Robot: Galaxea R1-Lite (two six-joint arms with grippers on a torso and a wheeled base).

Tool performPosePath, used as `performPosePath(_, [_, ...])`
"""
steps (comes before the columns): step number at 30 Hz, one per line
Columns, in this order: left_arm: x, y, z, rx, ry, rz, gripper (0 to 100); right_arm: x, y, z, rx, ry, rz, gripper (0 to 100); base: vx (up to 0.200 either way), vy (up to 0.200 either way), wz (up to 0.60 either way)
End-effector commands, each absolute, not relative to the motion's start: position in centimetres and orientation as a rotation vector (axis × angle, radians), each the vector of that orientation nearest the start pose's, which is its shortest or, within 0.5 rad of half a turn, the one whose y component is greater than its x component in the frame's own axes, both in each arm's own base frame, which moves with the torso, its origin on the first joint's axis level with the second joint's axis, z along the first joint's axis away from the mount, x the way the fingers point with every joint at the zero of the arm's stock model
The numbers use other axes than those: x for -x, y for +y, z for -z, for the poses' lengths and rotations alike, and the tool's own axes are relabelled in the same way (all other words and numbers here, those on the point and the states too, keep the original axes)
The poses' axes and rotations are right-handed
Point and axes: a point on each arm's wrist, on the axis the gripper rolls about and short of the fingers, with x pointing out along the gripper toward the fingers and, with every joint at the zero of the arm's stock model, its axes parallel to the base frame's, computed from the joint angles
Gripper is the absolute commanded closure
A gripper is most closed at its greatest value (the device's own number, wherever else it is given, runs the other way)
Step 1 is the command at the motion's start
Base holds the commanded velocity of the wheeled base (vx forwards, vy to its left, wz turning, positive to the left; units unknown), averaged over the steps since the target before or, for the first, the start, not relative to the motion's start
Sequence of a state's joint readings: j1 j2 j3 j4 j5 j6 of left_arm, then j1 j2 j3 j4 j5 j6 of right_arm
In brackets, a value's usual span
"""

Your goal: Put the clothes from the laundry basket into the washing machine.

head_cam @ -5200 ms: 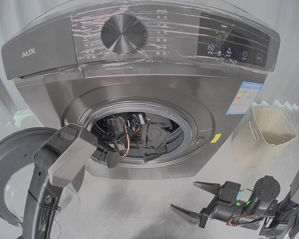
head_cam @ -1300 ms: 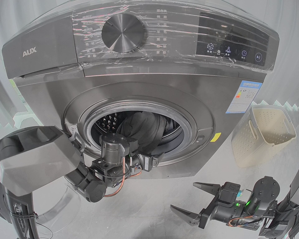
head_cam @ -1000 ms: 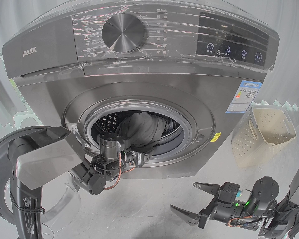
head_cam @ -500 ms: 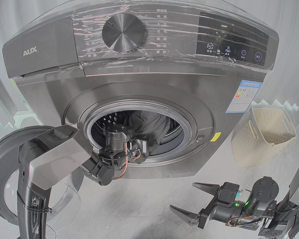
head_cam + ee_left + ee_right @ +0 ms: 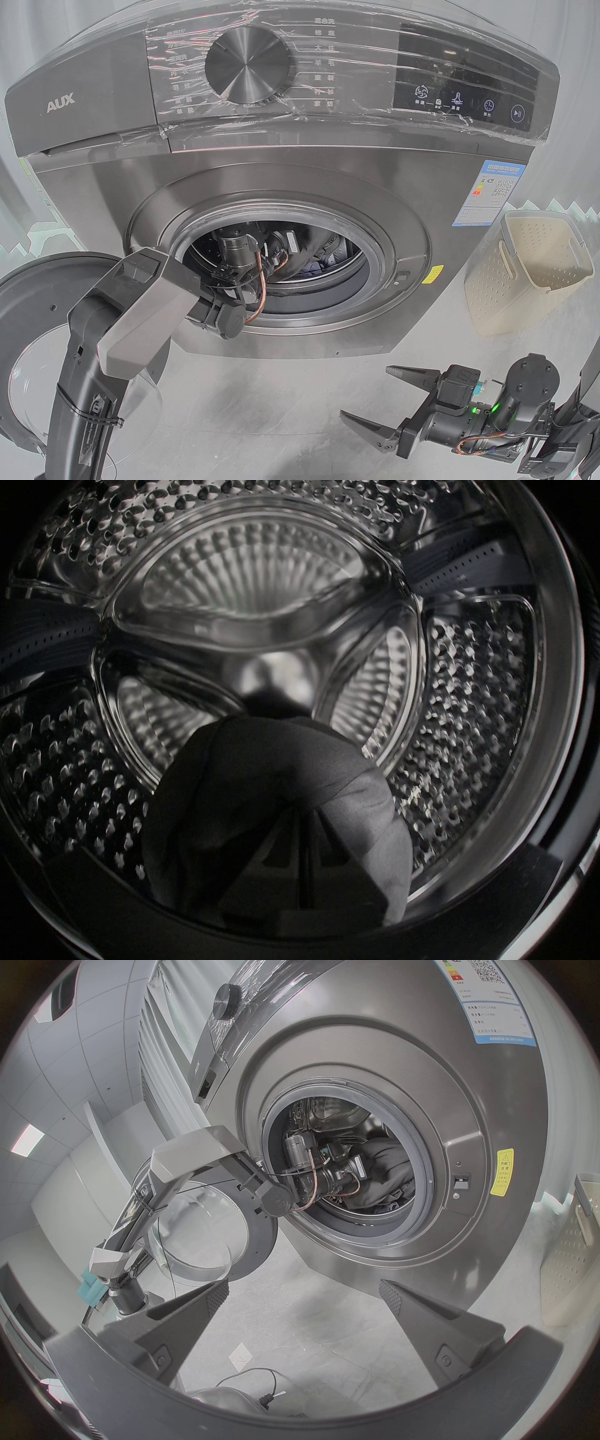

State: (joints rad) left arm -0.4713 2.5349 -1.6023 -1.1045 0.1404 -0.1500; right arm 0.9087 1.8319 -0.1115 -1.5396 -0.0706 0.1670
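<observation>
The grey washing machine [image 5: 281, 169] stands with its round opening toward me. My left gripper [image 5: 306, 855] is inside the steel drum [image 5: 475, 686], its fingers close together in front of a dark garment [image 5: 250, 774]. From the head view the garment [image 5: 322, 240] sits just inside the opening, past the left wrist. In the right wrist view the same garment [image 5: 387, 1169] lies within the door ring. My right gripper [image 5: 366, 392] hangs low over the floor in front of the machine, open and holding nothing. The cream laundry basket [image 5: 531, 269] looks empty.
The machine's round door [image 5: 31, 325] is swung wide open at the left, beside my left arm. The basket stands on the floor beside the machine's right side. Grey floor [image 5: 269, 400] lies free between the machine and my right gripper.
My left arm has risen from the opening's lower lip and gone into the drum, taking the dark garment inside with it. The right arm has stayed still.
</observation>
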Motion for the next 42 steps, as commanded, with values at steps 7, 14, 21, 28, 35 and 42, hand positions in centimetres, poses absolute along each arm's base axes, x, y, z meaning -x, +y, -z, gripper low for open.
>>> performPosePath(7, [-48.9, -23.2, -8.4, 0.246, -0.263, 0.279, 100, -14.1, 17.8, -8.7, -0.07, 0.232, -0.82, 0, 0.0, 0.0, 0.0])
performPosePath(14, [-48.7, -22.7, -6.2, 0.214, -0.199, 0.274, 0, -14.1, 17.8, -8.7, -0.069, 0.235, -0.82, 0, 0.0, 0.0, 0.0])
performPosePath(21, [-47.8, -22.4, -7.4, 0.215, -0.174, 0.281, 0, -14.1, 17.9, -8.7, -0.068, 0.233, -0.822, 0, 0.0, 0.0, 0.0])
performPosePath(28, [-46.9, -22.5, -7.2, 0.205, -0.141, 0.289, 0, -14.1, 17.8, -8.7, -0.069, 0.232, -0.82, 0, 0.0, 0.0, 0.0])
performPosePath(35, [-43.8, -23.1, -9.9, 0.2, -0.118, 0.329, 0, -14.1, 17.8, -8.8, -0.069, 0.232, -0.82, 0, 0.0, 0.0, 0.0])
performPosePath(42, [-38.2, -23.6, -11.7, 0.164, -0.025, 0.421, 0, -14.1, 17.6, -8.7, -0.067, 0.236, -0.814, 0, 0.0, 0.0, 0.0])
